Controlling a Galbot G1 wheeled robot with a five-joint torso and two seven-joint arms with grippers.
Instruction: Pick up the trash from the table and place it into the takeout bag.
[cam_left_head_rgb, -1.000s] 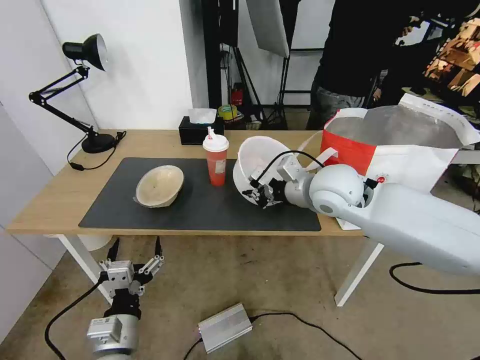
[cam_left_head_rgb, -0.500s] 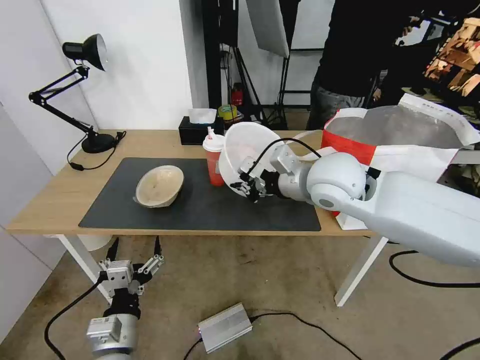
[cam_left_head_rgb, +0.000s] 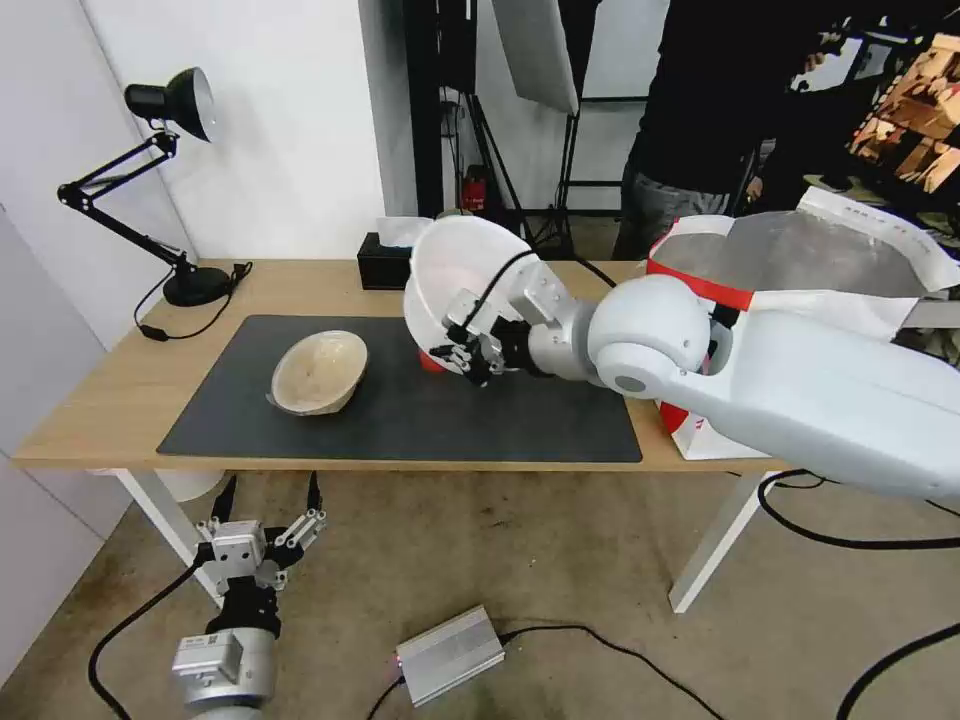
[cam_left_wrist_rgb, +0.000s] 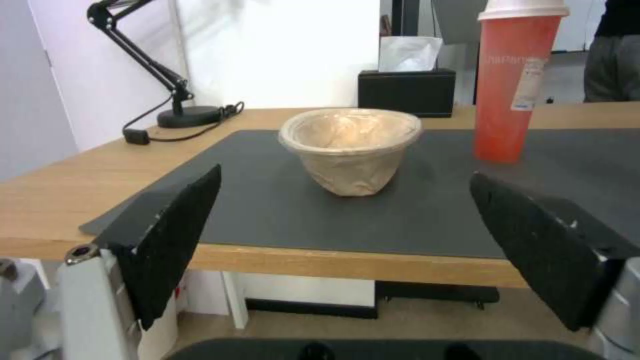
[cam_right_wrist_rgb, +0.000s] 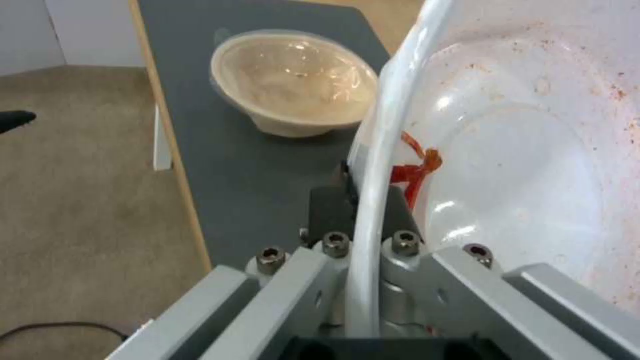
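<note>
My right gripper (cam_left_head_rgb: 462, 352) is shut on the rim of the large white bowl (cam_left_head_rgb: 455, 270), which hangs tilted above the table (cam_left_head_rgb: 100, 400). In the right wrist view the rim runs between the closed fingers of the right gripper (cam_right_wrist_rgb: 365, 195), and red scraps (cam_right_wrist_rgb: 413, 170) stick inside the white bowl (cam_right_wrist_rgb: 533, 130). The raised bowl hides most of the red cup (cam_left_head_rgb: 430, 361); the left wrist view shows the red cup (cam_left_wrist_rgb: 510, 75) upright. The beige bowl (cam_left_head_rgb: 318, 370) sits on the dark mat (cam_left_head_rgb: 400, 425). The takeout bag (cam_left_head_rgb: 800, 260) stands open at the table's right end. My left gripper (cam_left_head_rgb: 270, 508) hangs open in front of the table's front edge.
A black tissue box (cam_left_head_rgb: 385, 262) stands at the table's back edge and a black desk lamp (cam_left_head_rgb: 170, 100) at the back left. A silver box (cam_left_head_rgb: 450, 655) and cables lie on the floor. A person stands behind the bag.
My right arm has lifted the white bowl up and to the left, from beside the red cup to in front of it. The left arm has not moved.
</note>
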